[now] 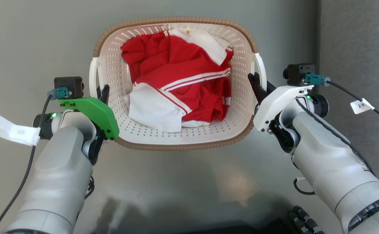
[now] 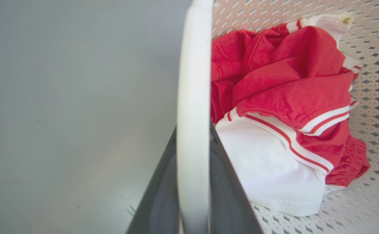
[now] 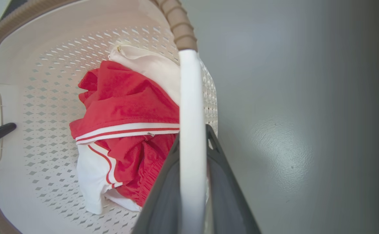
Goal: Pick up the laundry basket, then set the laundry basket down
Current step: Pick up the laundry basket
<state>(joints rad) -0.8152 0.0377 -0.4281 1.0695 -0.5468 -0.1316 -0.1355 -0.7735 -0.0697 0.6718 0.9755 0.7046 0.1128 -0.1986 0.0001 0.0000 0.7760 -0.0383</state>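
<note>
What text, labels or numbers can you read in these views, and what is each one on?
"2" then a mark, perhaps "X": white tag on the right arm's cable.
Too blurred to read: faint print on the white paper tag at the left arm's cable.
No text seen on the laundry basket or the red and white clothes.

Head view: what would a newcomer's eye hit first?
The red and white clothes heaped in the cream laundry basket, centre of the head view against the grey floor. Next, the two arms flanking it: the left gripper closed on the left handle and the right gripper on the right handle. In each wrist view the white handle runs between the dark fingers.
</note>
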